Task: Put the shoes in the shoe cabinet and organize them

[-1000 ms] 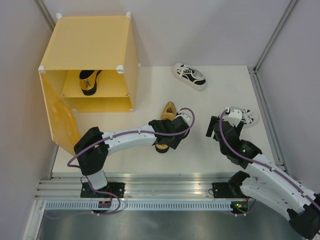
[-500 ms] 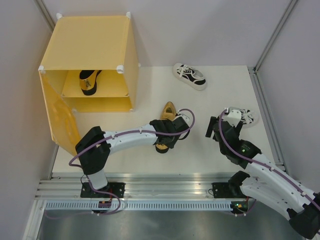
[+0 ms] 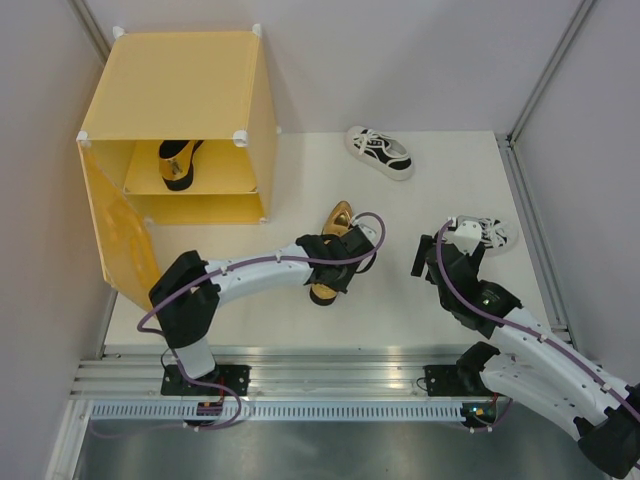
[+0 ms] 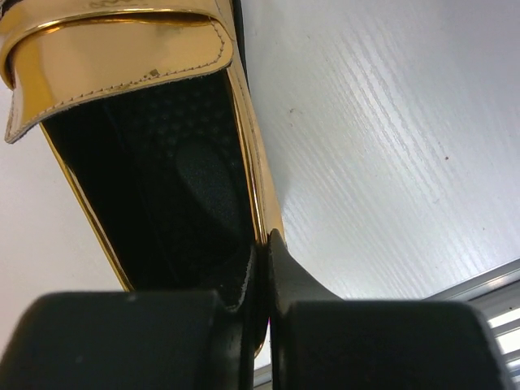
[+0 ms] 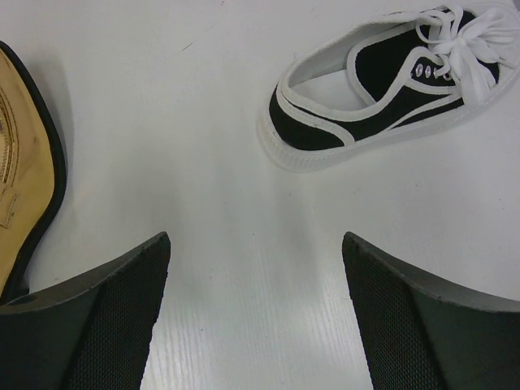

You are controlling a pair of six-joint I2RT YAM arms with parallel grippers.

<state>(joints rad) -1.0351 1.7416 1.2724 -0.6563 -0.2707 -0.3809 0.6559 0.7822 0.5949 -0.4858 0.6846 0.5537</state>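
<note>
Mid table [image 3: 450,180], gold loafer [image 3: 341,217] in L tool [image 4: 264,260]: axis near-far, toe far.

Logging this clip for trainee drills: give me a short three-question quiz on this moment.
1. True or false: the left pincer is clamped on the side wall of a gold loafer.
2. How many shoes sit inside the shoe cabinet?
3. The right pincer is: A open and empty; B shut on a sneaker; C inside the cabinet.
Key: 1 true; 2 one, the shelved loafer; 3 A.
</note>
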